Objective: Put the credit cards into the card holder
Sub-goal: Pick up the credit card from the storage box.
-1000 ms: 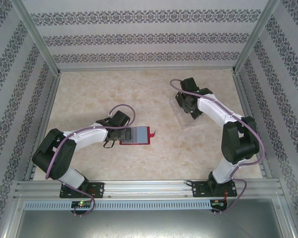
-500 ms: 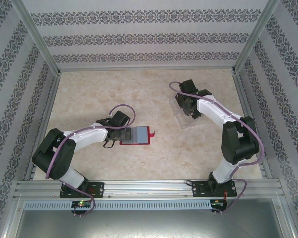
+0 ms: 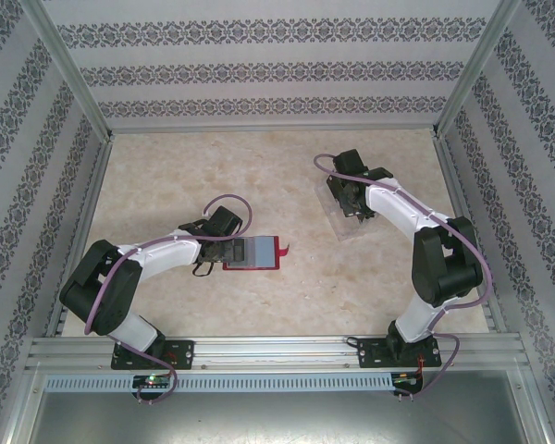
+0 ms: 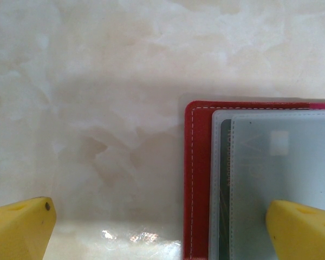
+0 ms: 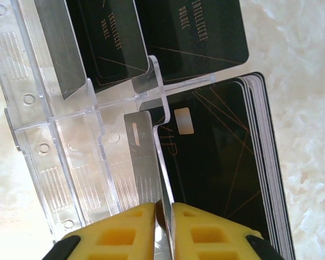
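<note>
Right gripper (image 5: 163,216) has edged toward the near edge of the tabletop (image 3: 166,176), above the clear rack (image 5: 70,162) right of centre. Its jaws are pinched almost together on a thin upright sheet (image 5: 161,179), card or divider unclear, beside the stacked black cards (image 5: 216,162). Left gripper (image 4: 162,230), spread wide and empty, straddles an edge of the open red card holder (image 4: 197,162) near the tabletop's centre.

Card holder (image 4: 197,179) cropped by the frame's right and bottom edges; credit cards (image 5: 222,179) cut off below, partly behind the right hand (image 5: 163,216).
</note>
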